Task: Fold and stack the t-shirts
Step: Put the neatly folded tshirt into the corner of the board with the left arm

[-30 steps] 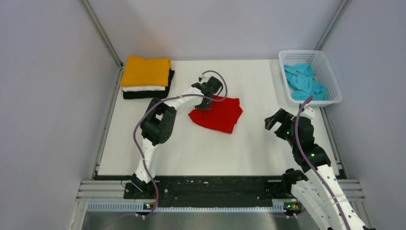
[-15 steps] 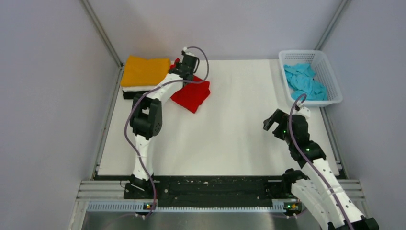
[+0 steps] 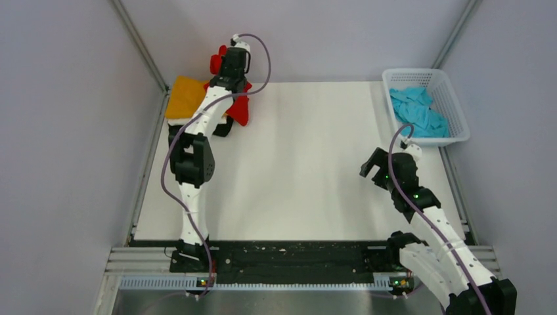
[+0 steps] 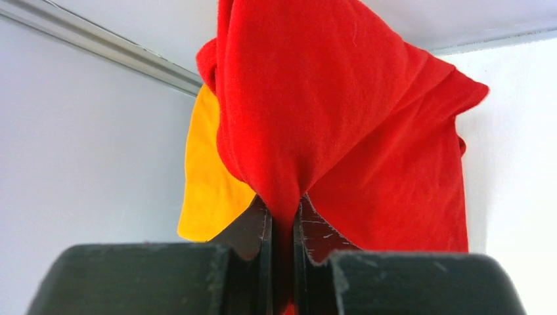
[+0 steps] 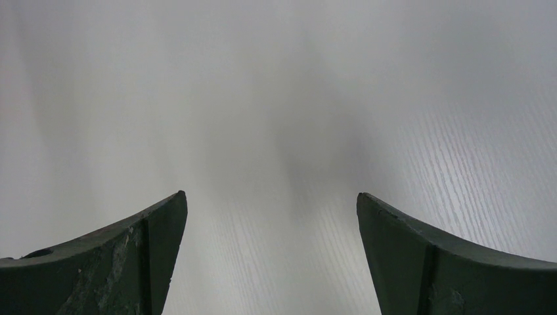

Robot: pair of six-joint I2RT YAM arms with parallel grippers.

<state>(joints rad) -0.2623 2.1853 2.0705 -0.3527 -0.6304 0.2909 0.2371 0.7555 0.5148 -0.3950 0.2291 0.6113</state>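
Observation:
My left gripper [image 3: 227, 69] is shut on a bunched fold of the bright red t-shirt [image 3: 240, 110], lifted over the stack at the table's far left corner. In the left wrist view the red t-shirt [image 4: 341, 98] hangs pinched between the jaws of the left gripper [image 4: 282, 205], with the orange-yellow t-shirt [image 4: 207, 190] behind it. The orange-yellow t-shirt [image 3: 184, 97] tops the stack; a dark edge of the black t-shirt [image 3: 223, 126] shows below, and a thin edge of the white one between them. The light blue t-shirt [image 3: 418, 111] lies crumpled in the basket. My right gripper [image 3: 374, 167] stands open over bare table, nothing between its fingers.
The white lattice basket [image 3: 433, 140] stands at the far right corner. Grey walls and metal frame rails close in the white table [image 3: 302, 170] on the left, back and right. The right gripper [image 5: 270, 197] sees only tabletop.
The left arm has carried the red t-shirt from the middle of the table up and left to the stack. The right arm has shifted only slightly and stays open.

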